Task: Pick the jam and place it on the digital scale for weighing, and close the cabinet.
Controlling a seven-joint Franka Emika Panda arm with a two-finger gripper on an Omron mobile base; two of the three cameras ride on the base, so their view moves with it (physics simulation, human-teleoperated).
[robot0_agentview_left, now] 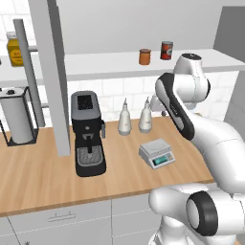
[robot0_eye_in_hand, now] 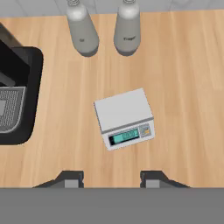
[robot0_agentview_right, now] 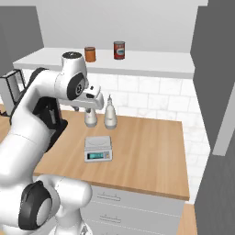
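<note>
The jam (robot0_agentview_left: pixel 145 56) is a small orange-brown jar with a dark lid. It stands up on the white shelf (robot0_agentview_left: pixel 119 64) inside the cabinet (robot0_agentview_left: pixel 52 76), right beside a red can (robot0_agentview_left: pixel 166 50). You can see the jam from the other side too (robot0_agentview_right: pixel 90 54), with the can (robot0_agentview_right: pixel 119 50) next to it. A yellow jar (robot0_agentview_left: pixel 15 50) sits far off at the other end of the shelf.

The cabinet door is open and sticks out over the wooden counter (robot0_agentview_left: pixel 43 172).

Down on the counter sits the scale (robot0_eye_in_hand: pixel 124 118). Its top is bare and its little green screen faces the robot. Two grey bottles (robot0_eye_in_hand: pixel 105 28) stand behind it, near the wall. A black coffee machine (robot0_agentview_left: pixel 88 134) is off to one side, and a paper towel roll (robot0_agentview_left: pixel 16 117) is further along.

The gripper (robot0_eye_in_hand: pixel 112 178) hangs above the scale, well below the jam. Its jaws hold nothing, with a gap between the two tips; they are wide open.
</note>
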